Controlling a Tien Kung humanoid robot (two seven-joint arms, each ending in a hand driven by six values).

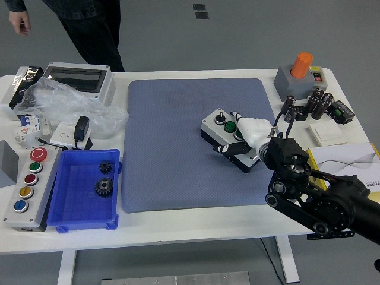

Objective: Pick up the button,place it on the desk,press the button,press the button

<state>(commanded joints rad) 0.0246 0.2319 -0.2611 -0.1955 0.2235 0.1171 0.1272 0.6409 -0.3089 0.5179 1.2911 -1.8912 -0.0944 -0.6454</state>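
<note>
Fingers [236,148] of the right hand [246,135] curl around the small grey button box [224,132], which sits on the blue-grey mat [178,148] right of its centre, tilted diagonally to the table's edge. The box carries a black knob and two green buttons on its top face; the hand's white palm covers its right end, and a dark finger wraps along its near side, so the hand grasps the box. The black right arm [320,196] comes in from the lower right corner. At the left of the white table [196,228] lies a longer control box [28,187] with red, green, yellow and blue buttons, just beside a blue tray [65,219] holding two dark gears [104,187]. An orange-capped grey unit [300,74] stands at the far right corner. A person [89,29] in dark clothes stands beyond the far left corner, one hand [21,24] hanging free.
</note>
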